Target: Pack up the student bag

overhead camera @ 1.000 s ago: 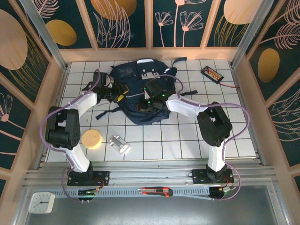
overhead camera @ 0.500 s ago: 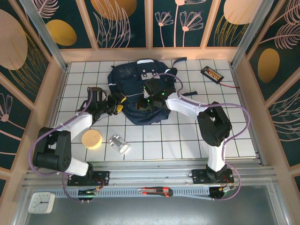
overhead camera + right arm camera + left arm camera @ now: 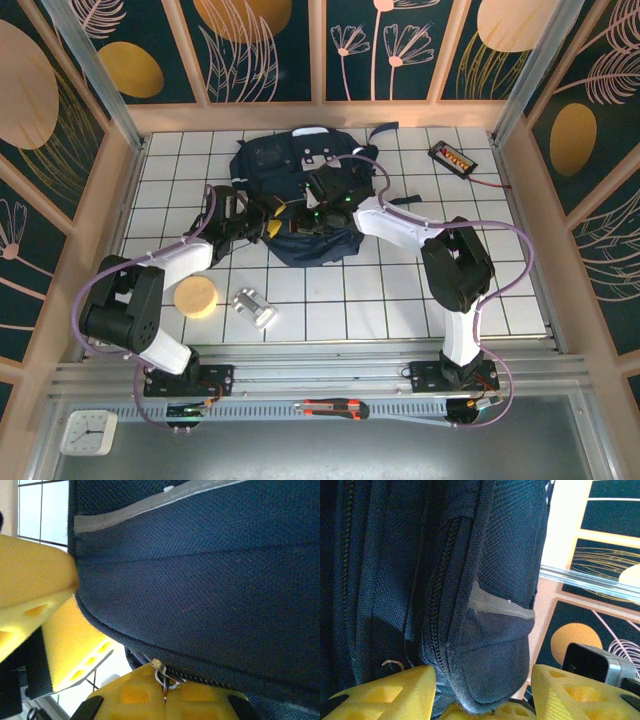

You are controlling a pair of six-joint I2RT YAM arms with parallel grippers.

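Lying at the 12 o'clock side of the white-tiled desk (image 3: 400, 290), the student bag (image 3: 265, 160) is a crumpled navy heap with its grey-white buckle patch toward 12 o'clock. Both arms reach in to its near half.

The left end effector (image 3: 272, 212) meets the bag's 8 o'clock edge. In the left wrist view its yellow fingers (image 3: 385, 692) stand apart, with a rounded navy fold carrying a pale stripe filling the gap between them. Whether they pinch that fold or merely straddle it, I cannot tell.

The right end effector (image 3: 305, 222) sits just beside it, toward the 6 o'clock part of the bag. In the right wrist view its two yellow fingers (image 3: 210, 702) are pressed together on the bag's zippered edge, and a small metal zipper ring (image 3: 164, 679) lies right at their seam.

A round yellow sponge (image 3: 196, 296) and a small silver object (image 3: 253, 307) lie at the desk's 8 o'clock, well apart from the bag. A black device (image 3: 452, 157) with an orange face lies at 1 o'clock.
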